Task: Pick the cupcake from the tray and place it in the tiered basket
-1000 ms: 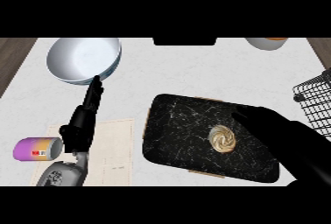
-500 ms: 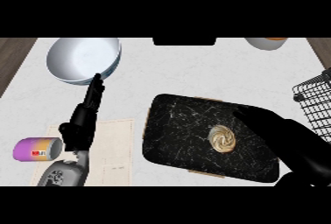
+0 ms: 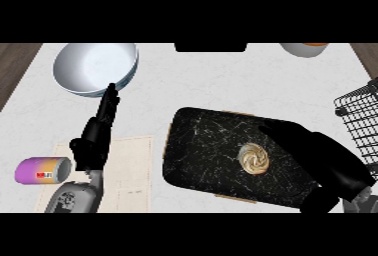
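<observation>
Head view, steeply down onto a pale, lightly veined counter [image 3: 221,80].

Tray [image 3: 214,155]: a dark, marble-patterned rectangular tray with rounded corners, lower centre to lower right of the frame, turned slightly askew. It holds one item, the cupcake [image 3: 253,158], which sits right of the tray's middle and shows a tan swirled top.

Bowl [image 3: 94,68]: a large white bowl in the upper left; nothing can be seen inside it.

Tiered basket [image 3: 359,125]: black wire mesh at the right edge, only partly in frame; what it holds cannot be told.

Right hand [image 3: 317,152]: a black hand entering from the lower right, lying over the tray's right portion just beside the cupcake. Its fingers are extended and relaxed, closed on nothing; whether it touches the cupcake cannot be told.

Left hand [image 3: 97,135]: a black hand at the left of the frame, fingers straight and pointing toward the top, their tips overlapping the bowl's lower rim. It holds nothing.

Paper sheet [image 3: 133,170]: a cream sheet lying flat on the counter, left of the tray and partly under the left forearm.

Can [image 3: 43,171]: a purple and yellow can lying on its side at the lower left.

Cup [image 3: 304,48]: a white vessel with an orange rim, cut off at the upper right edge.
</observation>
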Robot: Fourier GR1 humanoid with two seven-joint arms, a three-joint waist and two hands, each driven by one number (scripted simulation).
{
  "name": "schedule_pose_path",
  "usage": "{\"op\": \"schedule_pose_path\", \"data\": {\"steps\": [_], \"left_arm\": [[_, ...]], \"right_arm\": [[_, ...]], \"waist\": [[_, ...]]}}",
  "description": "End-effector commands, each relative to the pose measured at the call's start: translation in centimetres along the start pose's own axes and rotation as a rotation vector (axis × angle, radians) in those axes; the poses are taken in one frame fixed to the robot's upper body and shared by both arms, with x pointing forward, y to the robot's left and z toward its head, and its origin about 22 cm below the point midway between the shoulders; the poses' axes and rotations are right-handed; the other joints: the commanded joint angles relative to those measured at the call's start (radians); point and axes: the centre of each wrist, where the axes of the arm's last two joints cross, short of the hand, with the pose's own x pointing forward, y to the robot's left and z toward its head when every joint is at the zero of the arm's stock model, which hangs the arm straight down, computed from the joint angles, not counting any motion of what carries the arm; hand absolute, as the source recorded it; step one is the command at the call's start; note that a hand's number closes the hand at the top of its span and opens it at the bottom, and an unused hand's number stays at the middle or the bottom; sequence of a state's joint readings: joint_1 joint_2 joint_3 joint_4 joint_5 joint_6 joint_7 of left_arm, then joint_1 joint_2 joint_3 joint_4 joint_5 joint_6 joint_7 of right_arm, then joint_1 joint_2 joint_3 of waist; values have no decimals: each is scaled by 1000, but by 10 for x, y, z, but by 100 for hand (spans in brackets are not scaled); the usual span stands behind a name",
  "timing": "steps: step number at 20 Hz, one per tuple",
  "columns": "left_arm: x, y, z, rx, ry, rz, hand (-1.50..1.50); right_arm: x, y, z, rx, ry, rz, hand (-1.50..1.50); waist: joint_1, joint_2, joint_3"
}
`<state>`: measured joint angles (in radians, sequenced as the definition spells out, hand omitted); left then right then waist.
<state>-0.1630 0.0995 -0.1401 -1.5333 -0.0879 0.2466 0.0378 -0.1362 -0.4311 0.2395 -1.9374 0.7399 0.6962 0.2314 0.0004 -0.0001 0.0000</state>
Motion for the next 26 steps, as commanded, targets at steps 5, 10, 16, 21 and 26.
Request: {"op": "schedule_pose_path", "data": {"steps": [5,10,16,21,26], "left_arm": [[3,3,14,5,-4,-13,0],[-4,6,-1,-2,6,-10,0],[-2,20,0,-7,-6,-5,0],[2,-3,10,-6,2,3,0],[-2,5,5,-6,13,5,0]], "right_arm": [[14,-1,-10,34,0,-7,-150],[4,27,-17,64,10,-12,-150],[23,21,-38,51,13,-12,-150],[9,45,-42,53,13,-46,-150],[14,43,-63,57,0,-39,-150]], "waist": [[1,-1,0],[-1,0,0],[1,0,0],[1,0,0],[2,0,0]]}}
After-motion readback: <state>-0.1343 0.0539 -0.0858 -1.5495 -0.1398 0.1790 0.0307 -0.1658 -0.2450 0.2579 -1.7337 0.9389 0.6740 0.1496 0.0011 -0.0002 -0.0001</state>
